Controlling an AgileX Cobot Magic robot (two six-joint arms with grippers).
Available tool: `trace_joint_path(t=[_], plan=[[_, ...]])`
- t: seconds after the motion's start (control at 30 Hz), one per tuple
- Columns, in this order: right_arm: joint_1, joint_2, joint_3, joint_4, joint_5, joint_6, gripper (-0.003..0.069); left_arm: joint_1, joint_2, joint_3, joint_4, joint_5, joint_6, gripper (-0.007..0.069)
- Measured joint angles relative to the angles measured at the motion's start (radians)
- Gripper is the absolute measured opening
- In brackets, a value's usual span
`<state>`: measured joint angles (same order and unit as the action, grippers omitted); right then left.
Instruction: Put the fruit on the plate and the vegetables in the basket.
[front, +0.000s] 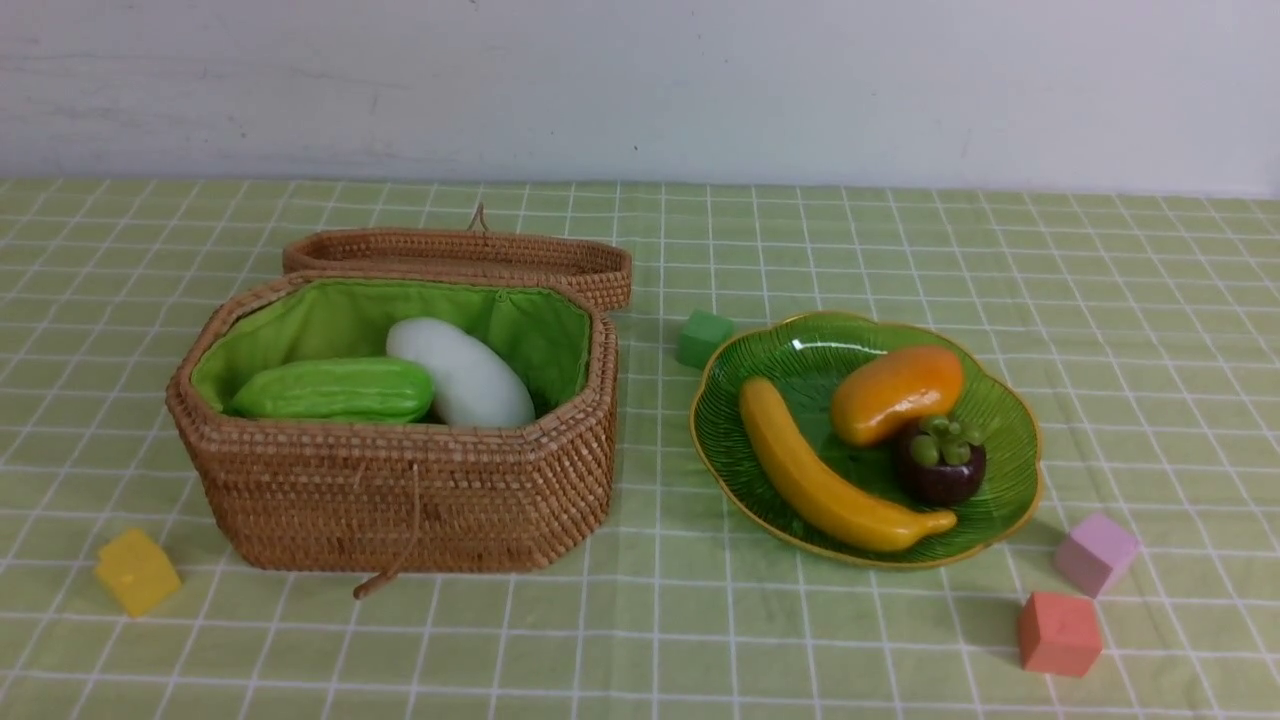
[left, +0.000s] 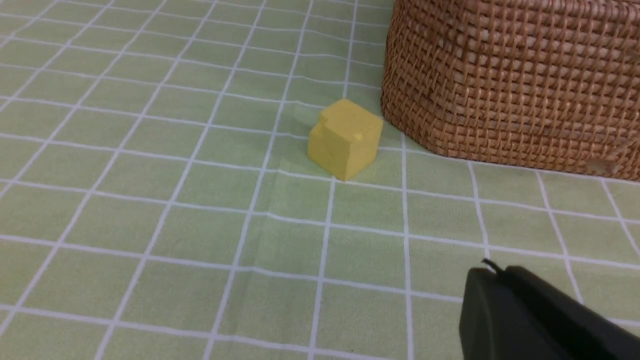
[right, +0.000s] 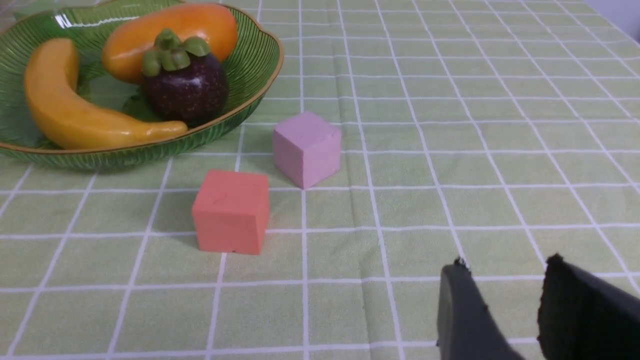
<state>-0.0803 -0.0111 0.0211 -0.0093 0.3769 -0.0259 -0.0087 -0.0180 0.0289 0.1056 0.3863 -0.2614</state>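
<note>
Both grippers sit low near the bench and hold nothing. Your right gripper (right: 500, 305), at the lower right of its wrist view, shows two dark fingers with a gap between them, so it is released. Your left gripper (left: 540, 320) shows only as one dark mass at the lower right of its wrist view; it is closed. Neither arm appears in the front view, so both seem pulled back from the work.

Look at the plate (front: 1010, 400), right of centre in the front view: the banana (front: 830, 480), mango (front: 895, 392) and mangosteen (front: 940, 460) all lie on it, so the fruit half looks done. The basket (front: 400, 500), left of centre, stands open with its lid (front: 470, 255) behind it, holding the green gourd (front: 335, 390) and the white vegetable (front: 465, 375). You cannot see a pumpkin or red pepper anywhere; they may lie hidden in the basket. Only cubes remain on the bench: yellow cube (front: 137, 570), green cube (front: 703, 337), pink cube (front: 1095, 553), red cube (front: 1058, 632). By this evidence the task is at or near its end.
</note>
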Motion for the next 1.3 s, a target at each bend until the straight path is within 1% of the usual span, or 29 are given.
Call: trace_joint_path(t=[0.8, 1.3], plan=[[0.0, 0.0, 0.0, 0.0, 0.0, 0.0, 0.024, 0.0, 0.0, 0.0, -0.002, -0.002, 0.0, 0.0039], [0.0, 0.0, 0.0, 0.0, 0.0, 0.0, 0.024, 0.0, 0.0, 0.0, -0.002, -0.002, 0.0, 0.0039]])
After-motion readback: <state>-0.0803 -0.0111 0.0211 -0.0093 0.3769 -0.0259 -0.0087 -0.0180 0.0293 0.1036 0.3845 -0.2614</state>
